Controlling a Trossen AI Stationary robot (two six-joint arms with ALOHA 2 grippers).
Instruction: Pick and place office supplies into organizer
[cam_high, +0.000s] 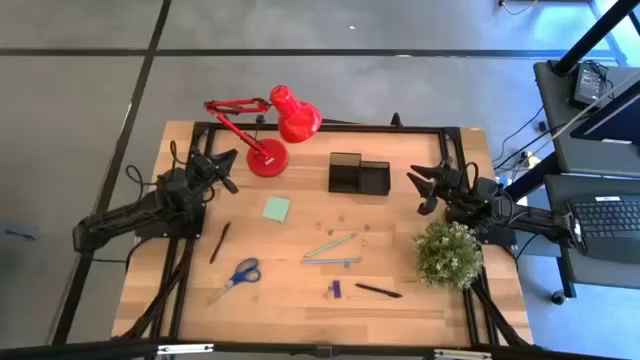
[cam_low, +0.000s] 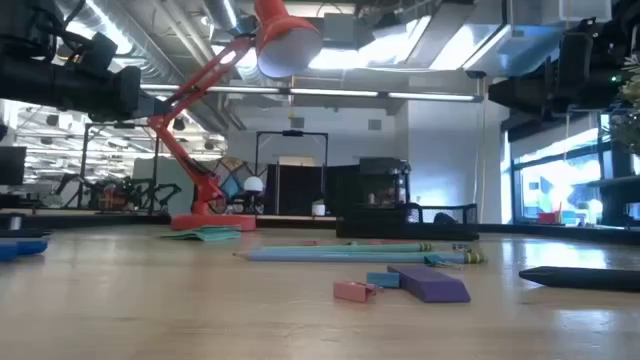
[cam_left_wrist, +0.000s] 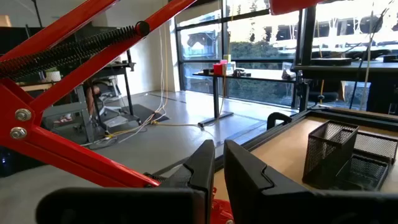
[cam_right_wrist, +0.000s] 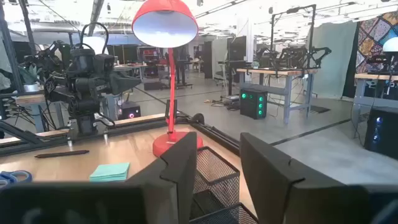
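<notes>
The black mesh organizer (cam_high: 359, 175) stands at the table's far middle. The supplies lie flat on the wood: a green sticky pad (cam_high: 277, 208), a black pen (cam_high: 219, 242), blue-handled scissors (cam_high: 236, 278), two light-blue pencils (cam_high: 331, 254), a purple piece (cam_high: 334, 289) and a second black pen (cam_high: 378, 291). My left gripper (cam_high: 222, 170) hovers at the far left beside the red lamp's base, with only a slit between its fingers (cam_left_wrist: 205, 171) and nothing held. My right gripper (cam_high: 422, 190) hovers right of the organizer, open and empty, and points toward it (cam_right_wrist: 211, 180).
A red desk lamp (cam_high: 268, 125) stands at the far left, its arm crossing close in front of my left gripper (cam_left_wrist: 74, 56). A green bushy plant (cam_high: 447, 253) sits at the right, near my right arm. A black metal frame (cam_high: 320, 128) rims the table.
</notes>
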